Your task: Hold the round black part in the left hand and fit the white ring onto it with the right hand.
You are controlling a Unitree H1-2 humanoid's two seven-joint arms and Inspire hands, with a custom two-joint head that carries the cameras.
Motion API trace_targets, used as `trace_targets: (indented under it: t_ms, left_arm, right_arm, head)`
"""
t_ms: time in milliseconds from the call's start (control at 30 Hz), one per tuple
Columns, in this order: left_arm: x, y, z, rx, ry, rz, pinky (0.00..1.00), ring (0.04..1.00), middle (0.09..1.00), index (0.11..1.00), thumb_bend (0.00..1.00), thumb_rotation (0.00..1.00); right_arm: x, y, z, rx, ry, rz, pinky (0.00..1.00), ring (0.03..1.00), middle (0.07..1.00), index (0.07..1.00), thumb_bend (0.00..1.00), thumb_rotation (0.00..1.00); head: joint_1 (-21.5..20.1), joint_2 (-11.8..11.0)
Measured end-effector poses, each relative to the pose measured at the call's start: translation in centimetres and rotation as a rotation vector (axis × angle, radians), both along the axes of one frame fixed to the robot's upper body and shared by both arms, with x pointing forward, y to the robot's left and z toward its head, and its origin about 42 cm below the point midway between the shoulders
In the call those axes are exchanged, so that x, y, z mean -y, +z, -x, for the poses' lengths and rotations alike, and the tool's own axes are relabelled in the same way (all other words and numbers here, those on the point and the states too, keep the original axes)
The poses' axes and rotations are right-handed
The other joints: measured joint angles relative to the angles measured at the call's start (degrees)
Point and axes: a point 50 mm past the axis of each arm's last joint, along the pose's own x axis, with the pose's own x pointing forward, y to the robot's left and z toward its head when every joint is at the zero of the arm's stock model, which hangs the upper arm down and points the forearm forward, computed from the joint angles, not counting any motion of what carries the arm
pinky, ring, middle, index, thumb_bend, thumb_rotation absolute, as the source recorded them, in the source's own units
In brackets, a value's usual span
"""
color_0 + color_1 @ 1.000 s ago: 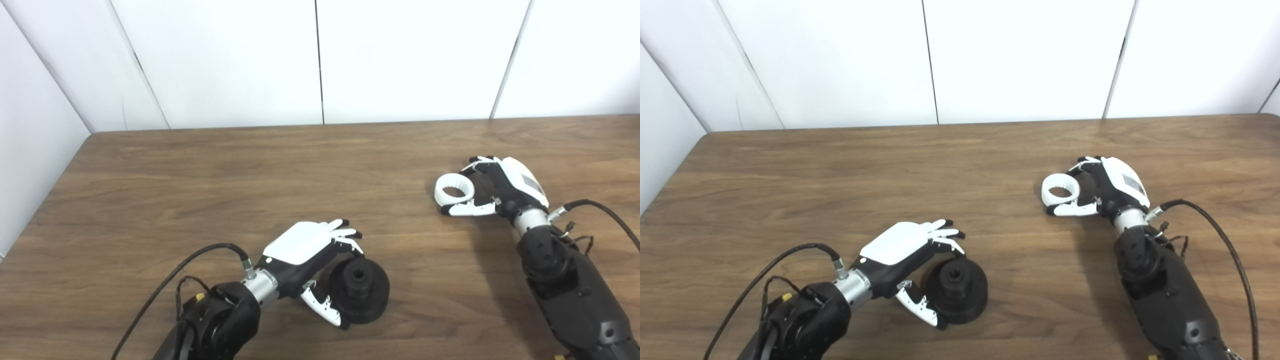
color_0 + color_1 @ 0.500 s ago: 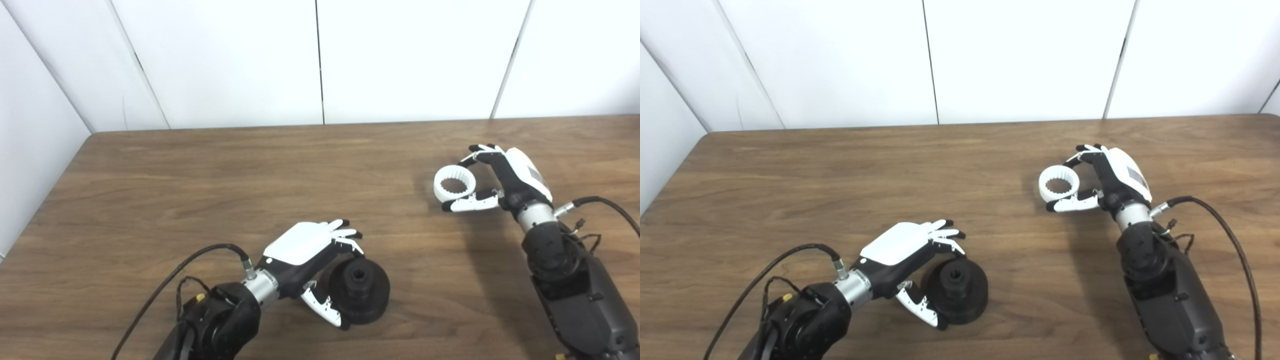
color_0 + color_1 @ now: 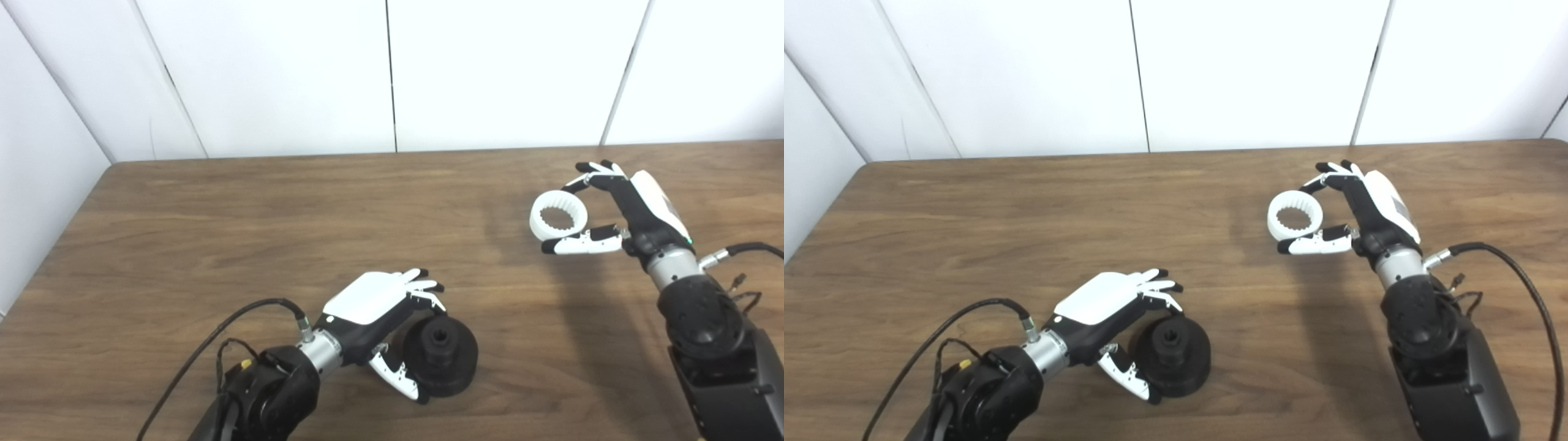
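The round black part (image 3: pixel 440 359) lies flat on the wooden table (image 3: pixel 245 233) near the front, its centre hole facing up. My left hand (image 3: pixel 383 318) wraps its left side, with fingers on the far rim and the thumb on the near rim. The part rests on the table. My right hand (image 3: pixel 618 211) is at the right, shut on the white toothed ring (image 3: pixel 558 215). It pinches the ring between fingers above and thumb below. The ring hangs in the air above the table, well to the right of and beyond the black part.
The table's left edge (image 3: pixel 61 226) runs diagonally at the left. A white panelled wall (image 3: pixel 392 73) stands behind the back edge. Black cables (image 3: pixel 202 343) trail from both wrists.
My right hand has lifted the white ring off the table and raised it, tilting the ring's opening more towards the camera. The left hand and black part have not moved.
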Motion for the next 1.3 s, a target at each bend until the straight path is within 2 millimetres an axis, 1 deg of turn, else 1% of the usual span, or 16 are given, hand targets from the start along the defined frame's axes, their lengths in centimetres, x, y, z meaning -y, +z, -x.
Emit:
trace_targets:
  t_ms: [100,333,433,533,633,800,933,1300]
  left_arm:
    - [0.0,0.0,0.0,0.002,0.000,0.001,0.96,0.990,0.919,0.614,0.84,0.24]
    - [0.0,0.0,0.0,0.003,0.001,0.002,0.96,0.995,0.923,0.617,0.84,0.24]
    - [0.0,0.0,0.0,0.003,0.001,0.002,0.96,0.991,0.918,0.614,0.84,0.25]
    - [0.0,0.0,0.0,0.004,0.000,0.002,0.96,0.990,0.919,0.616,0.83,0.25]
    - [0.0,0.0,0.0,0.004,0.000,0.002,0.96,0.989,0.918,0.617,0.83,0.25]
    - [0.0,0.0,0.0,0.004,0.000,0.002,0.96,0.989,0.918,0.621,0.83,0.26]
    - [0.0,0.0,0.0,0.004,0.000,0.001,0.96,0.989,0.918,0.621,0.83,0.25]
    - [0.0,0.0,0.0,0.004,0.000,0.001,0.96,0.990,0.918,0.618,0.83,0.26]
  right_arm:
    - [-0.6,0.2,1.1,0.004,0.031,0.009,0.88,0.968,0.882,0.492,0.52,0.16]
    - [-1.8,1.2,3.5,0.018,0.079,0.019,0.88,0.967,0.880,0.493,0.52,0.16]
    - [-2.1,1.3,4.3,0.020,0.088,0.024,0.89,0.964,0.880,0.493,0.52,0.16]
    - [-2.6,1.4,5.6,0.026,0.108,-0.001,0.93,0.979,0.889,0.493,0.52,0.15]
    - [-2.9,1.4,6.4,0.023,0.122,-0.025,0.95,0.989,0.895,0.494,0.52,0.16]
    - [-3.3,1.8,7.9,0.024,0.155,-0.032,0.90,0.981,0.893,0.494,0.52,0.16]
    - [-3.8,1.9,8.3,0.026,0.176,-0.022,0.87,0.968,0.891,0.494,0.52,0.16]
    - [-4.8,0.2,9.6,-0.041,0.206,-0.023,0.87,0.977,0.896,0.494,0.52,0.16]
  head:
    - [0.2,0.1]
    - [0.3,0.2]
    - [0.2,0.3]
    - [0.2,0.4]
    - [0.2,0.5]
    - [0.3,0.6]
    - [0.4,0.7]
    - [0.2,1.1]
